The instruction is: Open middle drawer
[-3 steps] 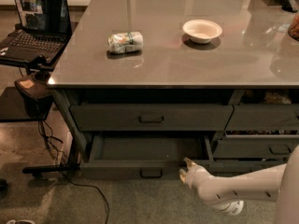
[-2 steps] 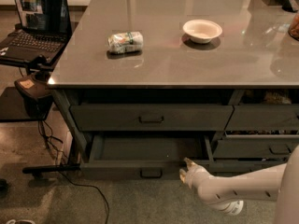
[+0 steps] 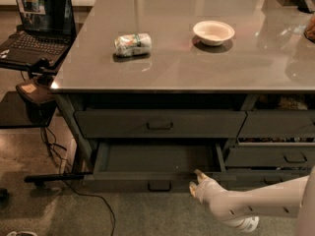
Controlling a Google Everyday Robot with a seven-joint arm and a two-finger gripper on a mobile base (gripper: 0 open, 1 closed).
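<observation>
The middle drawer [image 3: 157, 158] stands pulled out from the left side of the cabinet, under the grey table [image 3: 177, 73]. Its shallow dark inside is in plain sight, and nothing can be made out in it. Its flat front faces the floor side, with a small dark loop handle [image 3: 159, 185] at the centre of the front.

The gripper [image 3: 196, 182] is low down, just at the right end of the drawer's front, near the front right corner. Its two pale fingers [image 3: 200, 174] stand a little apart with a gap between them, and they hold the drawer's front edge. It is to the right of the handle and does not touch it. The white arm [image 3: 261, 206] reaches in from the lower right corner of the view.

Above the open drawer sits a taller drawer [image 3: 123, 124], closed, with its own loop handle [image 3: 159, 125] in the middle. To the right is a second stack of drawers [image 3: 275, 158] (one of them seems to stand slightly out, showing a strip of its contents).

On the table lie a crumpled packet [image 3: 133, 44] towards the left and a white bowl [image 3: 213, 32] further right, well apart from each other. An open laptop [image 3: 42, 21] rests on a stand to the left of the table, and a dark cable [image 3: 94, 201] runs across the floor below it.
</observation>
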